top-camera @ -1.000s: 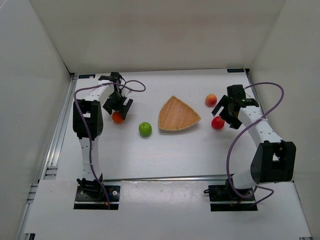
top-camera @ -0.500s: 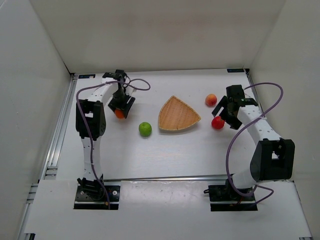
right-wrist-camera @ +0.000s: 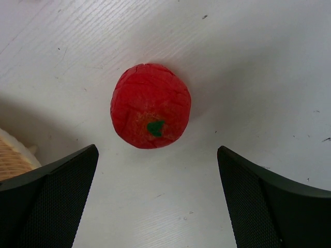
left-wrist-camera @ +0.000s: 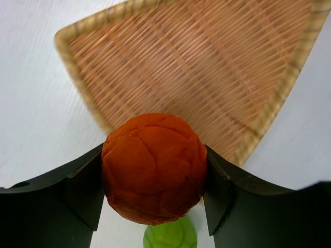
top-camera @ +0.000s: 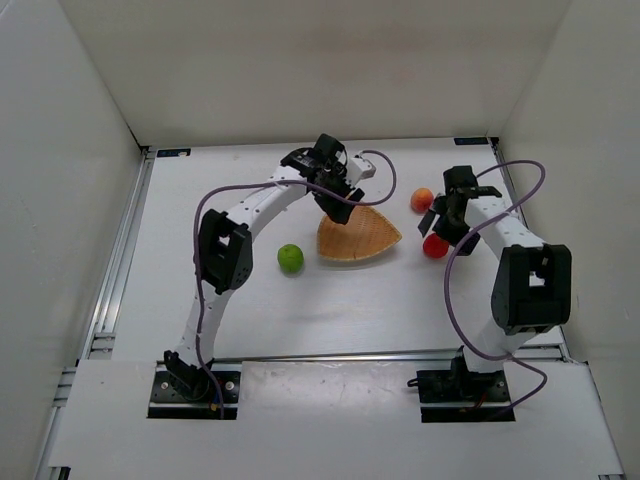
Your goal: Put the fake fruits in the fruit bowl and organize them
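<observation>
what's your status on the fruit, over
Left gripper shut on orange, over wicker basket. Right gripper open over red apple. Green apple, peach-coloured fruit outside basket. Nothing blocking basket.

Tabletop (right-wrist-camera: 258, 77) lies free around red apple (right-wrist-camera: 150, 106); fruit bowl (right-wrist-camera: 11, 155) nearby.

place: robot lab cell | evidence: white panel walls (top-camera: 300, 70), aluminium rails (top-camera: 114, 260), bolted arm bases (top-camera: 190, 385)

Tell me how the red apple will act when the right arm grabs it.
Round and loose on the flat table, the red apple will probably roll if nudged off-centre. Its cracked skin likely gives the open right end effector decent grip.
</observation>
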`<action>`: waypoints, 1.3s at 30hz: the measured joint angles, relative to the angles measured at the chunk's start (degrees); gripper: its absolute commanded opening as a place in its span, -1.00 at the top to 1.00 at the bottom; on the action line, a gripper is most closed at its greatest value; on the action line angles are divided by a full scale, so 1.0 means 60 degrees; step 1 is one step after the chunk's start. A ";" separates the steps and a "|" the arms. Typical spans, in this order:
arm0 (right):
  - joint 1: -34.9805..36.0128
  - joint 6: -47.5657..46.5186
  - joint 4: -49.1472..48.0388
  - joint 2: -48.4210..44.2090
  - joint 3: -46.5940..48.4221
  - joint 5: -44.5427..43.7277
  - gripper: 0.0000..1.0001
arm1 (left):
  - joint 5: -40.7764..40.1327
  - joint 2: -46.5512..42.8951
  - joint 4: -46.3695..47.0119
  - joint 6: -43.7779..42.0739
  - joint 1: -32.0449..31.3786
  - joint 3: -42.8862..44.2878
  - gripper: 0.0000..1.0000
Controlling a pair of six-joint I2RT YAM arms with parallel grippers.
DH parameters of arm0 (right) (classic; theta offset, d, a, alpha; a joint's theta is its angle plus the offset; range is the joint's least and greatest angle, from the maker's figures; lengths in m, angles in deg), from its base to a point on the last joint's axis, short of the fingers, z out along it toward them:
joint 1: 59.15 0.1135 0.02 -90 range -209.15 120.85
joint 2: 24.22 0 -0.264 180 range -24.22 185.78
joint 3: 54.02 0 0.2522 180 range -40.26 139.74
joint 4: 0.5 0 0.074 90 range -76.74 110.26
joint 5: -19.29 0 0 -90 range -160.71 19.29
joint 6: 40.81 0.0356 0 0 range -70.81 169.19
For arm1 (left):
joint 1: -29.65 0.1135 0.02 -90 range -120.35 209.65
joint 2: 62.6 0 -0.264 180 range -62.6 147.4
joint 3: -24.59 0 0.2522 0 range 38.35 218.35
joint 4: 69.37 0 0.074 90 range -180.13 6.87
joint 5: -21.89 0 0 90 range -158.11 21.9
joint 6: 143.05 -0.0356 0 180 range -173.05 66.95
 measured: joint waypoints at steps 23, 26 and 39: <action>-0.0011 -0.0266 -0.0084 0.1683 0.0681 -0.0186 0.95 | -0.0634 0.0583 0.0339 0.0335 -0.0408 0.0280 -1.00; -0.0011 -0.0299 -0.0055 0.1494 0.0670 -0.0339 0.98 | -0.1144 -0.0091 0.0226 0.0248 -0.0135 0.0098 -1.00; 0.2991 -0.1366 -0.0703 -0.0291 0.1916 -0.0197 1.00 | -0.2022 -0.2535 -0.0328 0.0539 0.3177 -0.1559 -1.00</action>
